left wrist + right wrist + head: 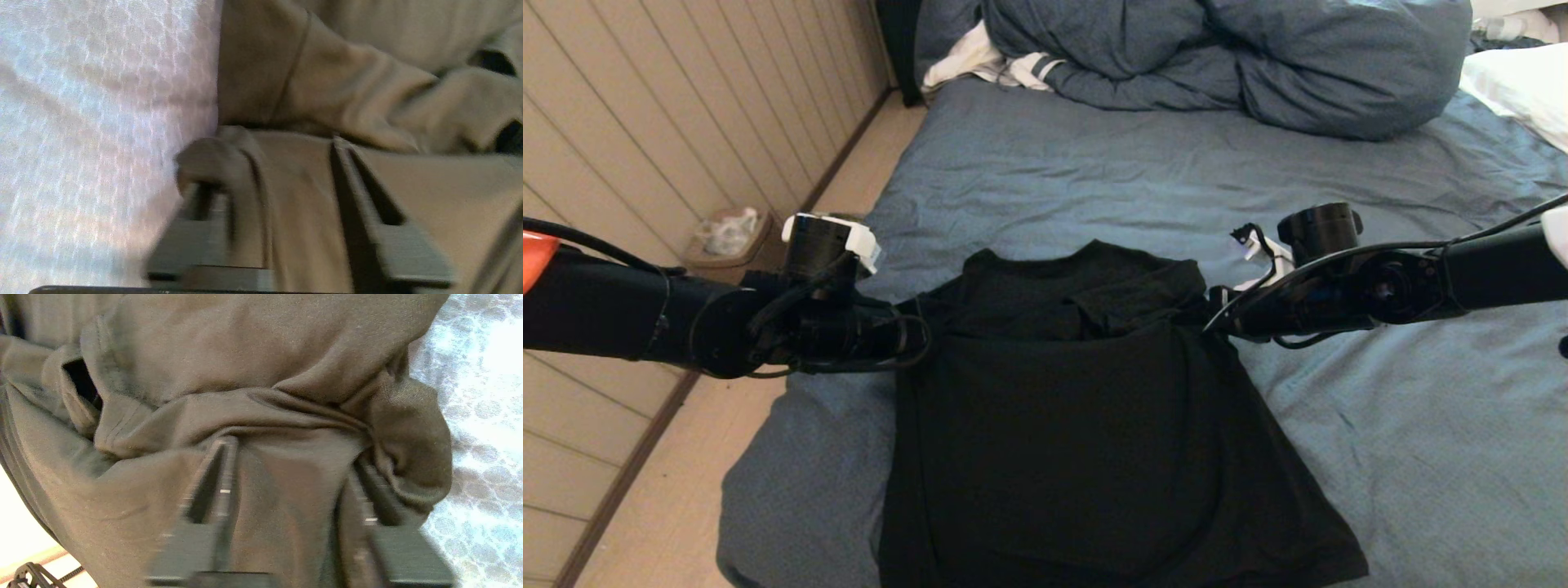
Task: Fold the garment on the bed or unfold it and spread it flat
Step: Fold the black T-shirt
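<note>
The garment (1078, 425), a black T-shirt with its plain side up, lies on the bed (1380, 425) near the front edge, collar at the far end. A fold of cloth is laid across its body. My left gripper (913, 325) is at the shirt's left shoulder and my right gripper (1217, 317) at its right shoulder. In the left wrist view the left gripper (269, 163) stands open, with cloth lying between its fingers and draped over one fingertip (196, 159). The right gripper (290, 457) is open too, with bunched cloth between and round its fingers.
A bulky blue duvet (1217, 57) is heaped at the far end of the bed, beside a white stripe-cuffed cloth (988, 61). A white pillow (1519, 86) lies at far right. On the left run a panelled wall (645, 122), a floor strip (662, 523) and a small basket (727, 237).
</note>
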